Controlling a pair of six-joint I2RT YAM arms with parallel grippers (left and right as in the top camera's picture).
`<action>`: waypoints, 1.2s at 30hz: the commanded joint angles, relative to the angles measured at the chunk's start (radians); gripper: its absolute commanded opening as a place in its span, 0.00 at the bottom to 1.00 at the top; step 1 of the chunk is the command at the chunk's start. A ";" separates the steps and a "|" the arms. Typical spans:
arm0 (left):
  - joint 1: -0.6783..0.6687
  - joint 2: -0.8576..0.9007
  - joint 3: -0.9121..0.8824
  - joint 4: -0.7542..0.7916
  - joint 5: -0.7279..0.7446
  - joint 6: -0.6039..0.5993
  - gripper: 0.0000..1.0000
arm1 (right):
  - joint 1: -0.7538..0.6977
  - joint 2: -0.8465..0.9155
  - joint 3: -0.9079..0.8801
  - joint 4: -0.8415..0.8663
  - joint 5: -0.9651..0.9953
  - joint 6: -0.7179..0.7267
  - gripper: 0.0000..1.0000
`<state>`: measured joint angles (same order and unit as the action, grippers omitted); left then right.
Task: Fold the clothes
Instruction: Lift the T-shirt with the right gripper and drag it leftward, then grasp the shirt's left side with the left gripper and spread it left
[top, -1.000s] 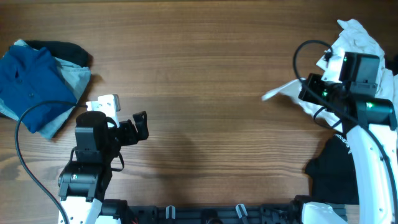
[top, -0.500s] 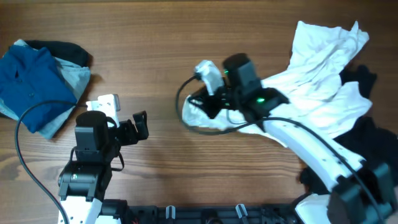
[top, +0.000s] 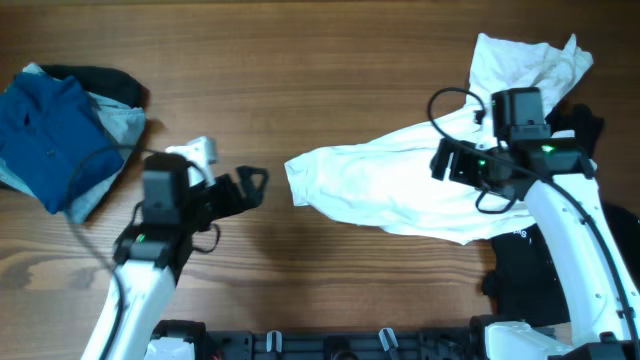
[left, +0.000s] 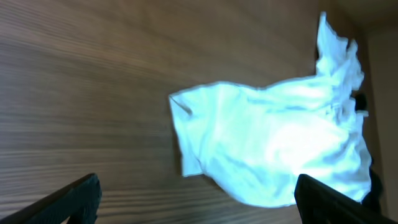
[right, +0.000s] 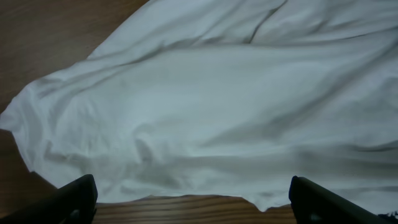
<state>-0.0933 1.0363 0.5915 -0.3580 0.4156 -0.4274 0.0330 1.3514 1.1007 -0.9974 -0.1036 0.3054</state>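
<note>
as seen from overhead, white t-shirt (top: 400, 190) spread rumpled across the right half of the worktop (top: 300, 60), one corner reaching toward the middle, the other end bunched at the far right. right end effector (top: 445, 162) poised over the shirt's right part, jaws wide apart, gripping nothing, only white cloth beneath in its wrist view. left end effector (top: 255, 185) likewise open and empty, above bare wood just left of the shirt's leftmost corner, not touching. black garment (top: 530, 270) at the front right, just beside the shirt's near edge. pile of blue and grey clothes (top: 50, 140) far left, well apart from the shirt
</note>
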 joint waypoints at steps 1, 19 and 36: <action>-0.142 0.218 0.015 0.151 0.089 -0.112 0.98 | -0.031 0.000 -0.010 -0.001 0.017 0.038 1.00; -0.013 0.419 0.207 0.804 0.084 -0.305 0.04 | -0.031 0.000 -0.010 -0.029 0.034 0.035 1.00; -0.319 0.647 0.244 0.317 -0.032 -0.290 1.00 | -0.031 0.000 -0.010 -0.035 0.063 0.009 1.00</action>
<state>-0.2779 1.5993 0.8330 -0.1379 0.3943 -0.7273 0.0074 1.3521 1.0992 -1.0313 -0.0650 0.3241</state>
